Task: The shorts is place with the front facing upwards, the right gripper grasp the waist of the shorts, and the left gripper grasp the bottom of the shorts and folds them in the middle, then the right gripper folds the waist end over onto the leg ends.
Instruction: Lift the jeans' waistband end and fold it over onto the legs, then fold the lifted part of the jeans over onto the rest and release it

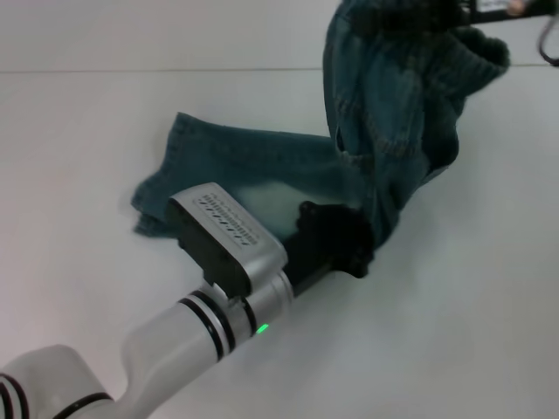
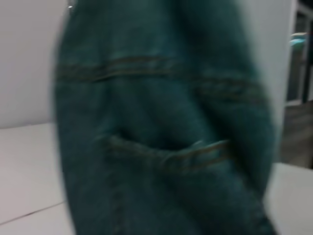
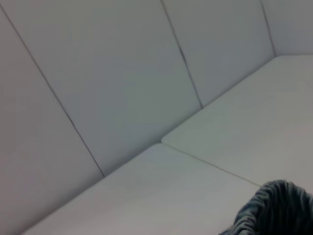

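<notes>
The blue denim shorts (image 1: 384, 113) hang from the top right of the head view, where my right gripper (image 1: 489, 9) is shut on their gathered waist (image 3: 274, 208) and holds it above the table. One leg (image 1: 236, 170) still lies flat on the white table, reaching left. My left gripper (image 1: 341, 240) sits low at the centre, shut on the bottom edge of the hanging leg. In the left wrist view the denim (image 2: 161, 147) fills the frame, showing a pocket seam.
The white table (image 1: 454, 332) stretches around the shorts on all sides. My left arm (image 1: 210, 323) comes in from the bottom left. A table seam (image 1: 105, 70) runs across the back.
</notes>
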Available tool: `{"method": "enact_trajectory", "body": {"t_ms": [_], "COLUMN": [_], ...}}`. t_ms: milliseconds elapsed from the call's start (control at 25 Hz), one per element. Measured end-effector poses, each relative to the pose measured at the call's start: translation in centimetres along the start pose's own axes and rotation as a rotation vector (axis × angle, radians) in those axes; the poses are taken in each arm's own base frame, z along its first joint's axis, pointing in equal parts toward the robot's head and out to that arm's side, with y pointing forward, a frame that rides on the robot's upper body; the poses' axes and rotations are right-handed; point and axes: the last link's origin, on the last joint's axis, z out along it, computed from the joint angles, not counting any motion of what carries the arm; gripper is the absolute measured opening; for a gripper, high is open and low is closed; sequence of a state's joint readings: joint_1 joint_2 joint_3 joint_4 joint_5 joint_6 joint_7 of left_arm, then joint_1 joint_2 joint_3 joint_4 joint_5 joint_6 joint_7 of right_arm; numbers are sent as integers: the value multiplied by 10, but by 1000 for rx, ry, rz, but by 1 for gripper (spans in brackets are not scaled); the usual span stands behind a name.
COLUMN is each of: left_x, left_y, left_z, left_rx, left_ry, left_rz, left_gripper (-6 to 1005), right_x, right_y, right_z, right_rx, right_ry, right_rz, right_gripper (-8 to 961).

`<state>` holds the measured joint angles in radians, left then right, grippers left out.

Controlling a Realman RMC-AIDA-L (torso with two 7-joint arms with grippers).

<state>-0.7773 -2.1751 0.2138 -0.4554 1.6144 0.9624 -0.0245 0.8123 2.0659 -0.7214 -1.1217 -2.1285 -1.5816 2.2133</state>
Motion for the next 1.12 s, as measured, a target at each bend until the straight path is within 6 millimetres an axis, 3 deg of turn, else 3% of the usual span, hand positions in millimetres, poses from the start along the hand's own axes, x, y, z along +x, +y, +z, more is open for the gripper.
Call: {"method": "enact_trajectory", "body": {"t_ms": [200, 480, 640, 1080, 1120], "left_x": [4, -7, -14, -28, -33], "left_y": [9, -5, -10, -26, -34], "left_z": [2, -11, -21, -68, -84], "left_rx": [-20, 76, 117, 330, 455], "left_ry": [19, 15, 15, 112, 122], "left_rz": [-14, -47, -67, -91, -78], "left_gripper": [1, 0, 0, 0, 0], "right_x": [-8, 3, 4, 17, 19], "right_y": [11, 11, 16, 22, 23], "right_z": [28, 71, 85, 118, 123], "right_rx": [-13, -36, -54, -43, -44], "right_ry": [54, 98, 93, 171, 187], "right_rz": [-47, -16, -22, -36, -39], "right_gripper": [119, 122, 124, 128, 128]}}
